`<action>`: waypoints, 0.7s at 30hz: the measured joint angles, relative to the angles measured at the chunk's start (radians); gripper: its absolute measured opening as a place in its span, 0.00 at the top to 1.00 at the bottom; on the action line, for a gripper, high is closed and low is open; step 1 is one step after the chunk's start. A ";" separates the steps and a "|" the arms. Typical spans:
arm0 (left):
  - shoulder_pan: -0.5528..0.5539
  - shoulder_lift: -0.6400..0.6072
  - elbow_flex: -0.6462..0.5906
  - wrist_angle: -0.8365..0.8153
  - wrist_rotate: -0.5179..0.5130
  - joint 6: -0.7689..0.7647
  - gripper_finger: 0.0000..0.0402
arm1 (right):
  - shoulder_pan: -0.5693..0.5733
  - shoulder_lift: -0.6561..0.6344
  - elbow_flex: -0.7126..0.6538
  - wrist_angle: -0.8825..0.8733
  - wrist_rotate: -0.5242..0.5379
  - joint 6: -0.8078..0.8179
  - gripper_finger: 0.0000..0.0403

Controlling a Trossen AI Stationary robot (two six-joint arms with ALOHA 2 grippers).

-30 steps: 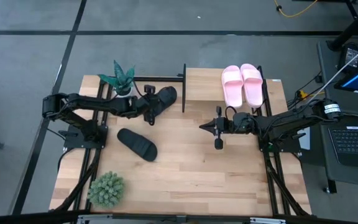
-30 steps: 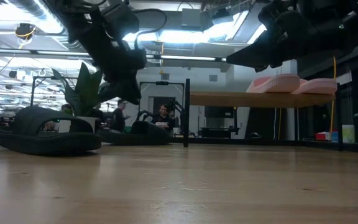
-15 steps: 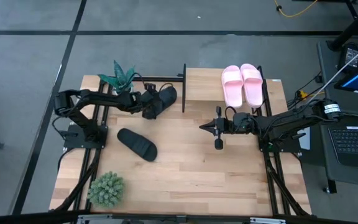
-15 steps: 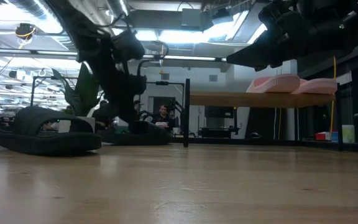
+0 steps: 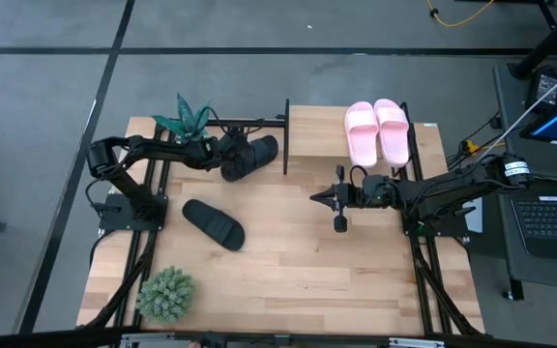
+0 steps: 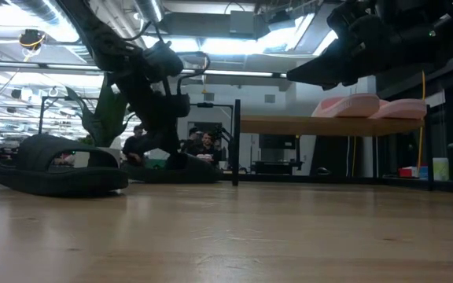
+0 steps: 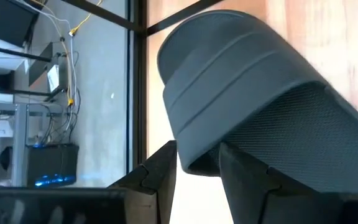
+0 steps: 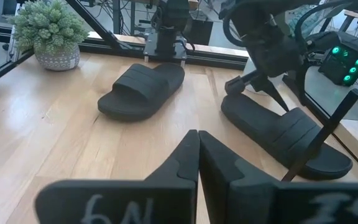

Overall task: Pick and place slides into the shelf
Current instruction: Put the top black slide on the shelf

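Slides: black one at left hand, beside shelf

High view: black slide [image 5: 251, 155] under left hand [image 5: 228, 159], long axis slanting toward shelf [image 5: 317, 126], pink pair [image 5: 376, 132] already there. Left wrist view: fingers [image 7: 244, 171] spread around ribbed dark strap. Right wrist view: right hand [image 8: 197, 155] closed, empty, waiting mid-desk.

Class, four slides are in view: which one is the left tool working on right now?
The black slide beside the shelf's black post; the left tool is at its strap. The other black slide lies apart, and the pink pair sits on the shelf.
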 joint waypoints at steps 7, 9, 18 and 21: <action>0.007 0.001 0.000 0.000 0.075 -0.005 0.72 | 0.000 0.000 0.000 -0.001 0.000 0.001 0.97; 0.007 0.007 0.000 0.007 0.054 -0.005 0.72 | 0.000 0.000 0.000 -0.001 0.000 0.002 0.97; 0.042 0.007 0.000 0.003 0.021 -0.005 0.72 | 0.000 0.000 0.000 -0.001 0.000 0.003 0.97; 0.046 0.007 0.000 0.003 0.021 -0.005 0.72 | 0.000 0.000 0.000 -0.002 0.000 0.003 0.97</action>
